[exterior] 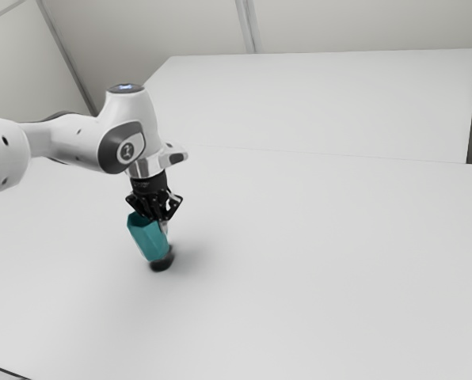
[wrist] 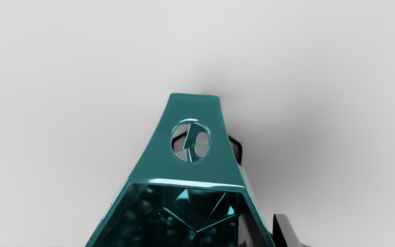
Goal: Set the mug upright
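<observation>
We had a smooth, pale table (exterior: 339,261), softly shadowed beside a small dark shape (exterior: 162,264) at the tilted teal mug's (exterior: 148,236) lower end.

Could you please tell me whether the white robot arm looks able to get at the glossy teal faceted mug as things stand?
Yes, most likely: the black two-finger pincer appears closed on the wall of the tilted mug, one finger inside and one outside, with nothing visible in the way.

One mug (exterior: 146,237), one arm (exterior: 76,138), one set of jaws, two fingers (wrist: 283,228).
</observation>
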